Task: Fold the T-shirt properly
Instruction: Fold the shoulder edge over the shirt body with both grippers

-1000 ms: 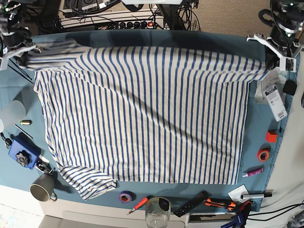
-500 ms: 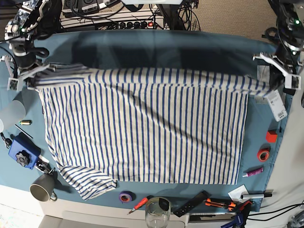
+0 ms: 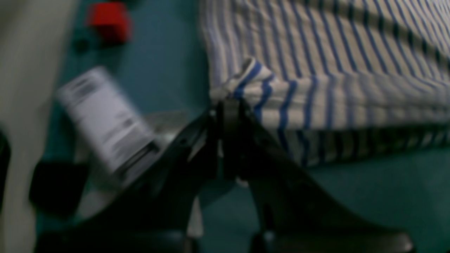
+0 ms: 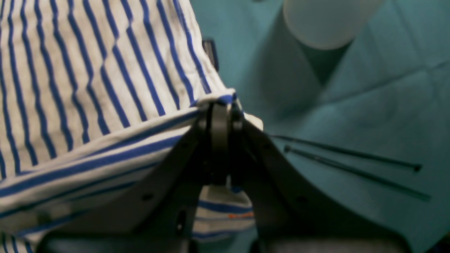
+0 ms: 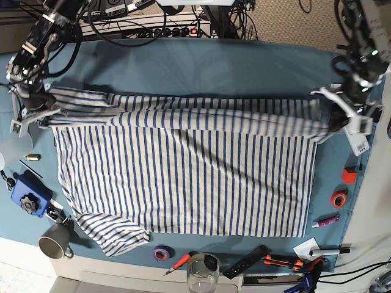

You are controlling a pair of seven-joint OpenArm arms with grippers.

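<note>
The big soft white T-shirt with thin blue stripes [image 5: 183,177] lies spread across the teal-clothed worktop [image 5: 201,64], its far edge lifted and carried over the body as a long band. The left gripper [image 5: 335,114] has its fingers pressed tight together on the corner of that band at one end, and the right gripper [image 5: 38,114] is clamped just as tightly on the other corner; both wrist views show cloth pinched right at the fingertips.

By my reckoning the fold is only begun: the first lengthwise turn is in the air, not laid down, and the near sleeve [image 5: 113,234] sticks out untucked at the bottom corner. The remaining folds are all to come.

Clutter rings the shirt. A grey mug [image 5: 55,240], a blue block with a black knob [image 5: 27,196] and a roll of purple tape [image 5: 161,252] sit close to the near sleeve, and a clear glass [image 5: 202,273] stands at the front edge. A red cube [image 5: 349,175] and an orange tape roll [image 5: 338,198] lie beside the left side hem. None rests on the fabric, though the mug and tape look near enough to catch a swung sleeve.
</note>
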